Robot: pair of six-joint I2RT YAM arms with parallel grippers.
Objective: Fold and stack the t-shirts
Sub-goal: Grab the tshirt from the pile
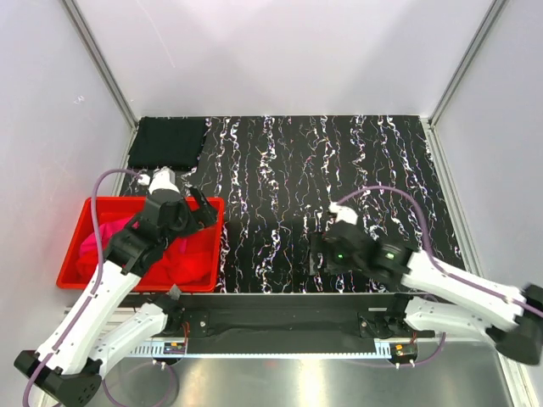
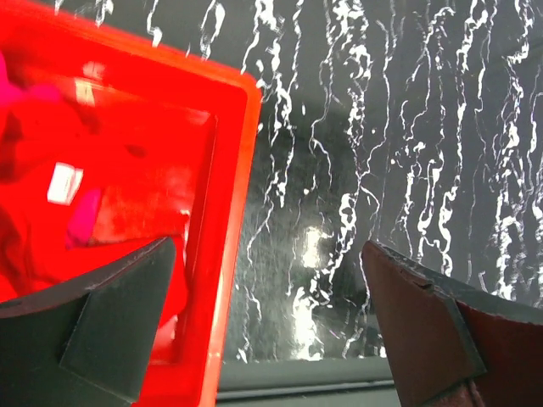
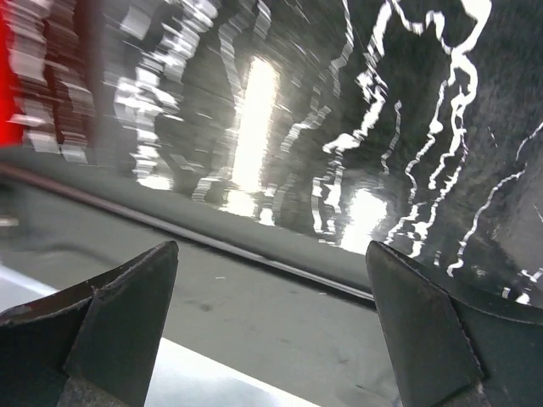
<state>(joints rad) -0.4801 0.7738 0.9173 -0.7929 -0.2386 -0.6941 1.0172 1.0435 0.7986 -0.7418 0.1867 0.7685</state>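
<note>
A black t-shirt (image 1: 170, 142) lies folded flat at the table's far left corner. A bright red t-shirt (image 1: 191, 263) and a magenta one (image 1: 92, 243) lie crumpled in the red bin (image 1: 110, 202). My left gripper (image 1: 188, 214) hangs open above the bin's right rim, holding nothing. In the left wrist view the left gripper (image 2: 267, 314) straddles that rim (image 2: 229, 212), with red cloth (image 2: 34, 144) and a magenta patch (image 2: 81, 222) inside the bin. My right gripper (image 1: 316, 254) is open and empty near the table's front edge; the right gripper (image 3: 271, 322) shows only bare surface between its fingers.
The black marbled tabletop (image 1: 339, 170) spreads between the arms. White walls with metal posts close in the back and sides. The metal base rail (image 1: 288, 320) runs along the near edge. The bin's corner (image 3: 7, 68) shows at the left of the right wrist view.
</note>
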